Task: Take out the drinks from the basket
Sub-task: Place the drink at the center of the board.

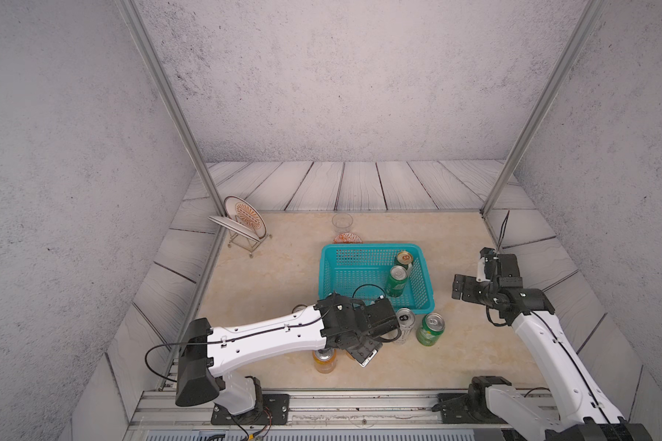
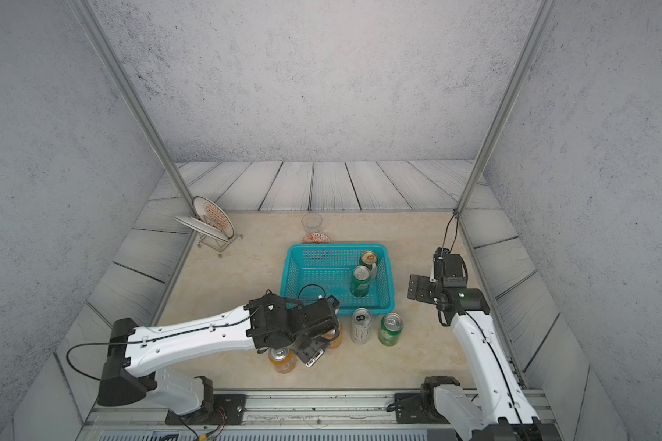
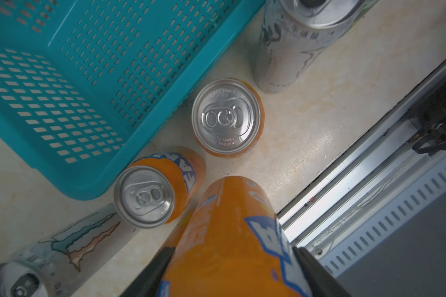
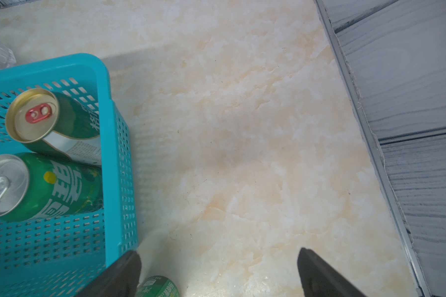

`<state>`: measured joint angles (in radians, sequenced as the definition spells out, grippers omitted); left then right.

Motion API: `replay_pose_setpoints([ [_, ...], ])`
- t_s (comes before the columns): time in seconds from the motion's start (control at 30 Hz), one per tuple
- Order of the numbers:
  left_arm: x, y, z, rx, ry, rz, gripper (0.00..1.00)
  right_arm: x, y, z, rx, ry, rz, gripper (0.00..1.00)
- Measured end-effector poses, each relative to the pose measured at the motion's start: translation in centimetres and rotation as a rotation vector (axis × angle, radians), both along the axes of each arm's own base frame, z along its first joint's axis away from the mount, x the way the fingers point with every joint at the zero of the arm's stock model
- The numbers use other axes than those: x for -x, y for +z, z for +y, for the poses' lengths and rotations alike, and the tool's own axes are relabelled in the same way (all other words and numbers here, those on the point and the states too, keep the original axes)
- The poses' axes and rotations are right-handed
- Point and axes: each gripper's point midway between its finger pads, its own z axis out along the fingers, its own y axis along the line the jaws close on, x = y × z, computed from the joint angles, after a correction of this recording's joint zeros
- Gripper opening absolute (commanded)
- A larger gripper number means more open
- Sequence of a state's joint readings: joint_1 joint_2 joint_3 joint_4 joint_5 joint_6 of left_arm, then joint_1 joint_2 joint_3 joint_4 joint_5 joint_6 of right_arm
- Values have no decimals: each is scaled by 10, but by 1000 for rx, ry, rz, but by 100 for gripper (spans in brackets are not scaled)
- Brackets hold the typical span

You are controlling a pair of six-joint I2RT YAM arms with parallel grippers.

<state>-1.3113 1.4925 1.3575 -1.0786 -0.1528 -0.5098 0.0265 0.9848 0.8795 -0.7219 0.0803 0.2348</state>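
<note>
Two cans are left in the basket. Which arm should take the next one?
Right. The right gripper is open and empty beside the basket, near the green can and gold-topped can. The left gripper is shut on an orange can.

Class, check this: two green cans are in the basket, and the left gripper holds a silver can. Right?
One slip: the left gripper holds an orange can, not silver, as the left wrist view shows. Two green cans are indeed in the basket.

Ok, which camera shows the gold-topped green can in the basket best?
The right wrist view: the gold-topped green can sits close up, red tab and label clear. Both top views show it small, partly behind the silver-topped green can. The left wrist view misses it.
</note>
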Motion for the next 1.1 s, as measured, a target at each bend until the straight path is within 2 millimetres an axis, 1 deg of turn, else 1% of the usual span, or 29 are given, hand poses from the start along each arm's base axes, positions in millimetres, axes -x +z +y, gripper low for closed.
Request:
replay_pose_setpoints([
  [0.33, 3, -31, 0, 2, 33, 14, 72, 0, 0, 0, 0, 1, 0, 99],
  [0.47, 3, -39, 1, 2, 42, 13, 72, 0, 0, 0, 0, 1, 0, 99],
  [0.73, 2, -48, -1, 13, 53, 2, 73, 0, 0, 0, 0, 1, 0, 99],
  [1.0, 6, -57, 0, 3, 55, 6, 73, 0, 0, 0, 0, 1, 0, 99],
  [1.1, 7, -61, -2, 1, 53, 6, 73, 0, 0, 0, 0, 1, 1, 99],
])
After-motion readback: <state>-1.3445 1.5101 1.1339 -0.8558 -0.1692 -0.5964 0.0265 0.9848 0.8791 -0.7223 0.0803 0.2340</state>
